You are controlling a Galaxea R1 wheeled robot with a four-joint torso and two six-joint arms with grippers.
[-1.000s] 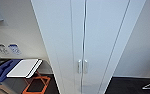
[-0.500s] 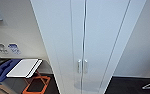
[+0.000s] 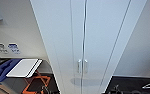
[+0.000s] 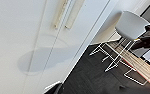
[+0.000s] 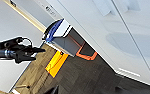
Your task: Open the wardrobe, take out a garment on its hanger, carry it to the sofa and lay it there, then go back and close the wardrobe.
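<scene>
The wardrobe [image 3: 86, 37] stands straight ahead in the head view, tall and white, with both doors shut. Its two small vertical handles [image 3: 82, 66] sit side by side at the middle seam. The same doors and handles [image 4: 66, 12] appear in the left wrist view. My left gripper [image 5: 37, 54] hangs in front of the wardrobe in the right wrist view, open and holding nothing. My right gripper [image 5: 86, 90] is low before the wardrobe's base, its dark tips apart and nothing between them. The garment, the hanger and the sofa are out of view.
A bin with a white lid on an orange frame [image 3: 28, 72] stands to the left of the wardrobe, close to its side. A white chair on thin legs [image 4: 126, 27] stands to its right. Dark carpet [image 4: 91, 75] runs up to the wardrobe's foot.
The head camera has kept nearly the same view of the wardrobe and the bin. The doors have stayed shut.
</scene>
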